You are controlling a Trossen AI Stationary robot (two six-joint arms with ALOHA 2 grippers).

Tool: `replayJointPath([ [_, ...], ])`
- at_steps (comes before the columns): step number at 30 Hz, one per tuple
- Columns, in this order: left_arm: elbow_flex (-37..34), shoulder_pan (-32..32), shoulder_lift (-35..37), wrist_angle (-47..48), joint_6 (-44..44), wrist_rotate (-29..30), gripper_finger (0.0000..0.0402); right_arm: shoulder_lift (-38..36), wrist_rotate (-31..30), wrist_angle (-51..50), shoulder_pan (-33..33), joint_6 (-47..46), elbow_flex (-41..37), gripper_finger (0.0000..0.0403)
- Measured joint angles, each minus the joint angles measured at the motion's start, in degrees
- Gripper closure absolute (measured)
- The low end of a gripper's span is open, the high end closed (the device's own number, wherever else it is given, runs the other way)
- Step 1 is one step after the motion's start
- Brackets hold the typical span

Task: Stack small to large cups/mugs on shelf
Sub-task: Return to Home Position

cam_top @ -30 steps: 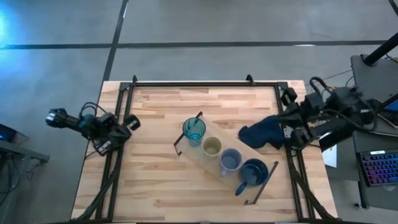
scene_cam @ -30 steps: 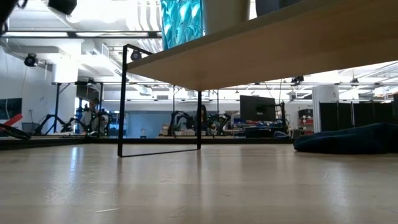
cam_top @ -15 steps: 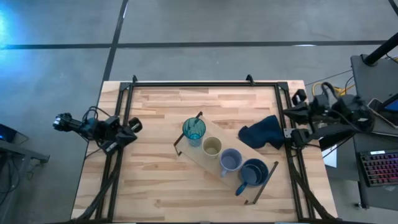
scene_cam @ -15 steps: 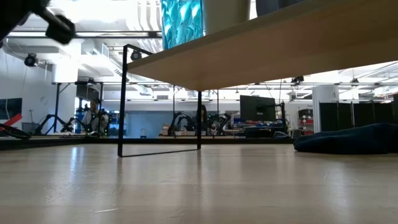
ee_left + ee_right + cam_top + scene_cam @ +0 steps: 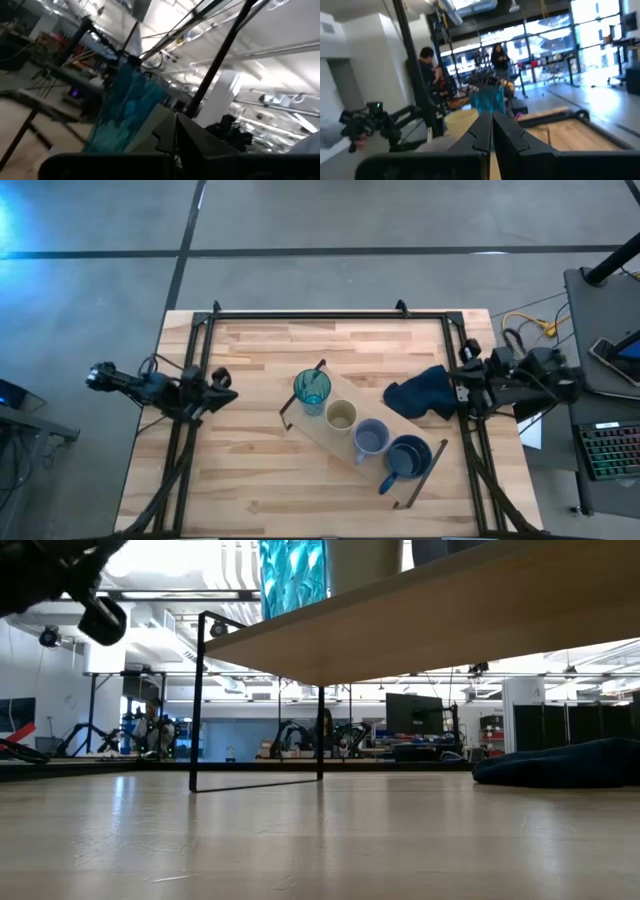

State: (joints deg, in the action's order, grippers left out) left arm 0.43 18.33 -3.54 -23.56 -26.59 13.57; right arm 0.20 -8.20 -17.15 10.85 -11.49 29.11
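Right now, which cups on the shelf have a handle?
The navy mug, at one end of the row on the shelf, and the periwinkle cup next to it. Their handles stick out; the teal tumbler and olive cup have none.

Left arm (image 5: 150, 383): matte black all over, slim jointed links, a round cap at the outer end. Thin black cables loop loosely above the links.

Left gripper (image 5: 224, 385): black, short and blocky. In the left wrist view its fingers (image 5: 187, 145) are dark, flat-faced wedges with a stepped notch on one edge, rising from a broad black bar.

Right arm (image 5: 530, 372): same black build with bulkier blocks and a black cable arcing over it.

Right gripper (image 5: 464, 375): black. In the right wrist view its fingers (image 5: 480, 135) are dark, tapered and notched partway up.

Screws and markings are too small to tell.
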Motion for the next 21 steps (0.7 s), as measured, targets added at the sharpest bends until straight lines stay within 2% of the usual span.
replayJointPath([
  [4,0.0,0.0,-1.1,5.3,-0.1,2.1,0.0402,-0.2,1.0,2.8,0.0,-0.1,-3.2,0.0394],
  [12,-0.1,0.0,-3.7,16.0,-4.9,2.4,0.0402,-0.2,-2.6,9.1,0.0,-5.1,-14.0,0.0394],
  [17,-0.1,0.0,-5.3,17.2,-6.1,2.2,0.0402,-0.2,-7.5,10.2,0.0,-9.2,-19.4,0.0394],
  [21,-0.1,0.0,-7.0,17.3,-6.1,1.7,0.0402,-0.1,-7.9,13.4,0.0,-11.8,-23.4,0.0394],
])
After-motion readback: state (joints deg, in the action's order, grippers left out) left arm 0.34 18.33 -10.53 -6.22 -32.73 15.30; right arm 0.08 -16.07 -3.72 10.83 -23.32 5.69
